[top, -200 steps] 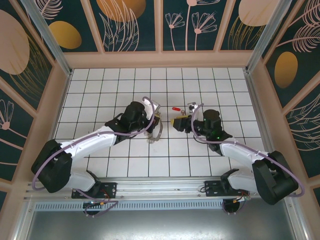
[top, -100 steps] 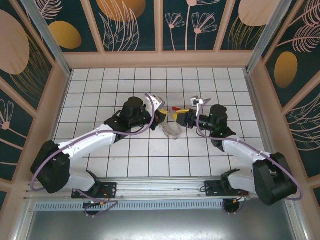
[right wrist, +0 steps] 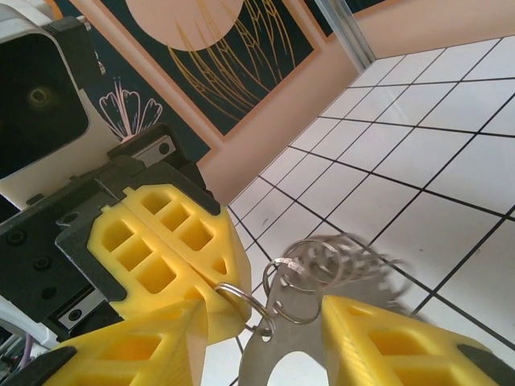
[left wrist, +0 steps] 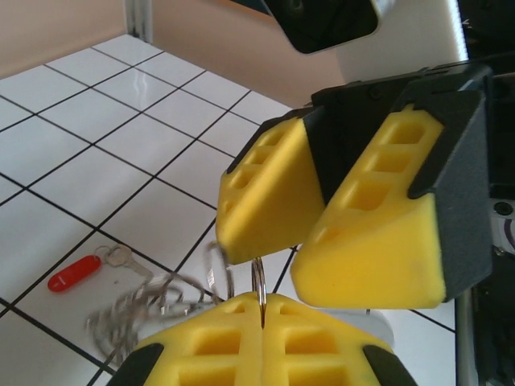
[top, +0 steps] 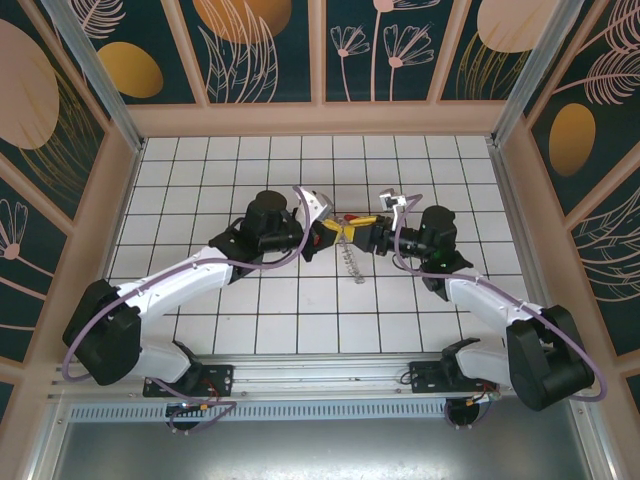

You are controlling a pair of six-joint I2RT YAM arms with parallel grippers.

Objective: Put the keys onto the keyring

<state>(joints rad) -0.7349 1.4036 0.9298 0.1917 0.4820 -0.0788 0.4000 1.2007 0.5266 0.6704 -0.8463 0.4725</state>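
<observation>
My left gripper (left wrist: 261, 304) is shut on a thin silver split ring of the keyring (left wrist: 259, 281), held above the table. Blurred pale links (left wrist: 153, 301) dangle from it. In the top view the left gripper (top: 328, 238) and right gripper (top: 358, 234) meet tip to tip, the keyring's chain (top: 352, 262) hanging below them. My right gripper (right wrist: 265, 322) is open, its yellow fingers (right wrist: 386, 342) either side of a flat metal tag (right wrist: 282, 358) and small rings (right wrist: 322, 261), not touching them. The red-headed key (left wrist: 74, 273) lies on the tiles, also behind the grippers (top: 351, 216).
The white tiled table (top: 200, 170) is walled by a beige rim (top: 320, 118) and patterned panels. Both arms reach inward from the near edge, crowding the middle. Open tiles lie to the left, right and far side.
My left gripper has lifted the keyring and carried it right to the right gripper. The right gripper has risen and narrowed its jaws. The links are swinging.
</observation>
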